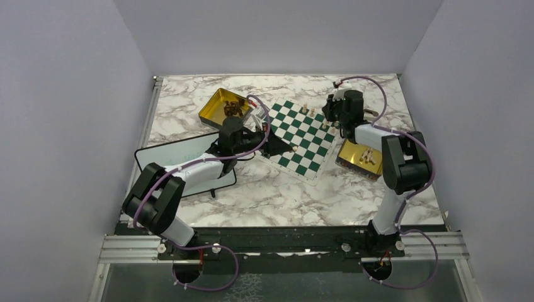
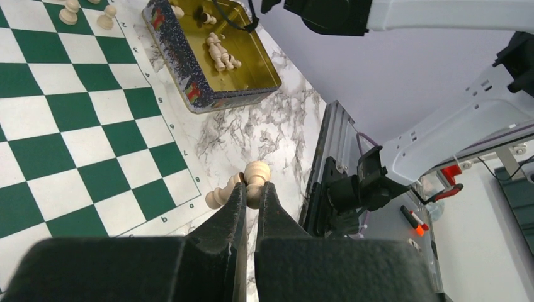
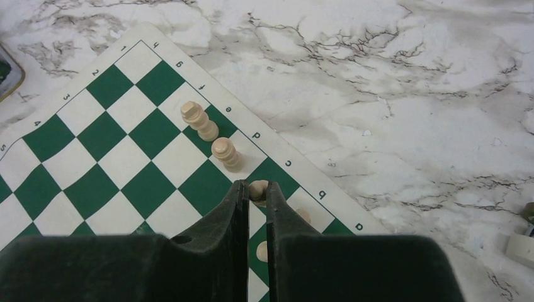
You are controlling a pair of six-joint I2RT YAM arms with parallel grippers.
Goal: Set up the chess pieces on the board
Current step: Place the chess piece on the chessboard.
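— Two grippers, both loaded?

— Both. The left gripper (image 2: 252,189) was pinched narrow on a pale piece (image 2: 257,171). It was held over the near part of the board (image 2: 75,126). I judged it to be on its way to a square. The right gripper (image 3: 255,187) was nipped on another pale piece (image 3: 258,186), low over the edge row beside two standing pieces (image 3: 200,121), evidently to extend that rank.

— Stock?

— Spare pale pieces (image 2: 220,53) lay in the gold tin (image 2: 189,88) at the board's right side. A second tin (image 1: 211,113) held dark pieces (image 1: 233,108).

— Any writing?

— Border letters a to g and numerals 1 to 5 were legible on the board. No brand was seen.
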